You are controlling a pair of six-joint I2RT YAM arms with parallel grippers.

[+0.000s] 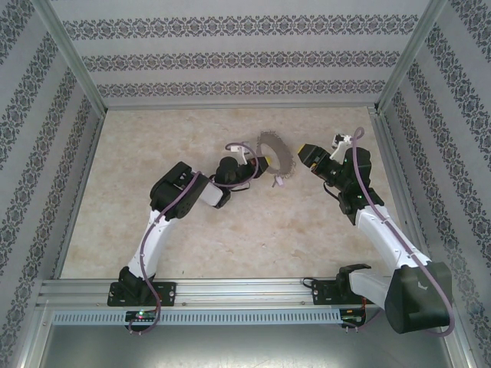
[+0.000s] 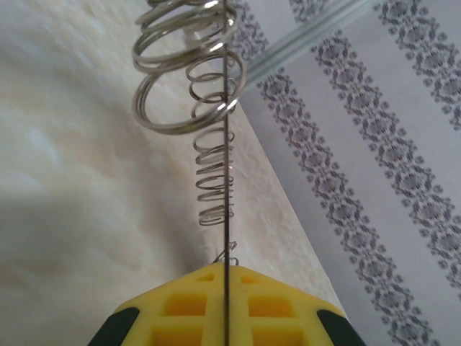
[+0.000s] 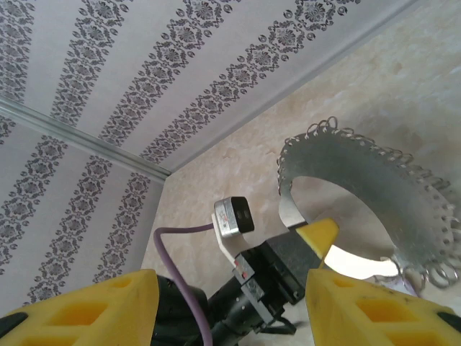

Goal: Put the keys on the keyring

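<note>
The keyring (image 1: 276, 152) is a thin grey hoop fringed with small silvery loops, held upright above the table's middle. My left gripper (image 1: 261, 163) is shut on its near-left rim. In the left wrist view the yellow fingers (image 2: 180, 306) pinch the hoop's edge (image 2: 225, 216), and loops (image 2: 189, 86) hang along it. My right gripper (image 1: 307, 156) stands open just right of the hoop, apart from it. In the right wrist view its wide-apart fingers (image 3: 94, 310) frame the hoop (image 3: 374, 184) and the left fingertip (image 3: 317, 234) clamping it. One tiny pale lavender tag hangs from the hoop's lower rim.
Patterned walls (image 1: 230, 54) and aluminium posts (image 1: 73, 54) enclose the beige table (image 1: 153, 153) on three sides. The left arm's wrist camera (image 3: 234, 215) and purple cable (image 3: 180, 288) sit close in front of the right gripper. Open tabletop lies to the left and near side.
</note>
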